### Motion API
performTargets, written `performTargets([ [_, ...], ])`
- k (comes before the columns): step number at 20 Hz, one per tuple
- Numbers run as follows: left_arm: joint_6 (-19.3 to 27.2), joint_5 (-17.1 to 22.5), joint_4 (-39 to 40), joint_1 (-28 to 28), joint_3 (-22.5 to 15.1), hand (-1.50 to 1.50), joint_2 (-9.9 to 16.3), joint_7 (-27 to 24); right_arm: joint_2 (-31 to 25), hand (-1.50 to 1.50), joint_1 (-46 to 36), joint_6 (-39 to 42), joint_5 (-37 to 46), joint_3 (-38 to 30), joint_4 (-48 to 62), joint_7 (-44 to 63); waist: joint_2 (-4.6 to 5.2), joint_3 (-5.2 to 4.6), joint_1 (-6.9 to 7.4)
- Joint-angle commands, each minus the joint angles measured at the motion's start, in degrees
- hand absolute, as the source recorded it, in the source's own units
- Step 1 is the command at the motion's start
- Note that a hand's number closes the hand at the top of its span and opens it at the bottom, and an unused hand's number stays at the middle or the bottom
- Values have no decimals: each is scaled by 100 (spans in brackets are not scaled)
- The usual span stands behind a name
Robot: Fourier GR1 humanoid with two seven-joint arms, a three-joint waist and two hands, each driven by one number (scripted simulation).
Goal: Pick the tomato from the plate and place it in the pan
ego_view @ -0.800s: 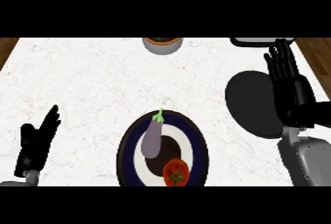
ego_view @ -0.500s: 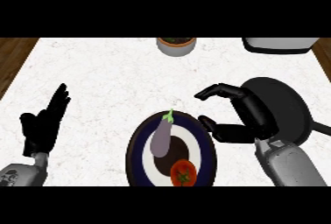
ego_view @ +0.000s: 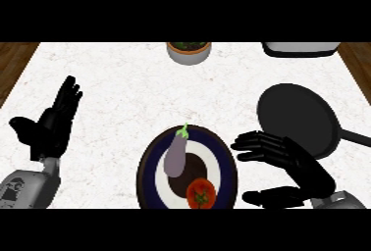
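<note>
A red tomato (ego_view: 200, 192) lies at the near edge of a dark blue and white plate (ego_view: 149, 162), beside a purple eggplant (ego_view: 176, 155). The black pan (ego_view: 297, 118) sits to the plate's right, its handle pointing right. My right hand (ego_view: 291, 165) hovers just right of the plate, fingers curved toward it and thumb low, holding nothing and apart from the tomato. At the left my left hand (ego_view: 52, 125) rests open with its fingers up.
A grey pot of greens (ego_view: 189, 51) stands at the counter's far edge, and a white appliance (ego_view: 300, 48) sits at the back right. Wooden floor shows past the counter's left and right edges.
My right hand has come down and to the near side, from over the pan to just right of the plate. The left hand has moved toward the far side.
</note>
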Motion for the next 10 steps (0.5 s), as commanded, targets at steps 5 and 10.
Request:
performTargets([
  [5,-92,-38,29,-229,63,0,-55,102,-1624,-150,369,389,677,-704,-1324,75,-14,-18,16],
  [10,-123,-29,44,-168,194,0,-66,8,-2200,-150,415,1035,793,-898,-2858,1754,-19,-24,32],
])
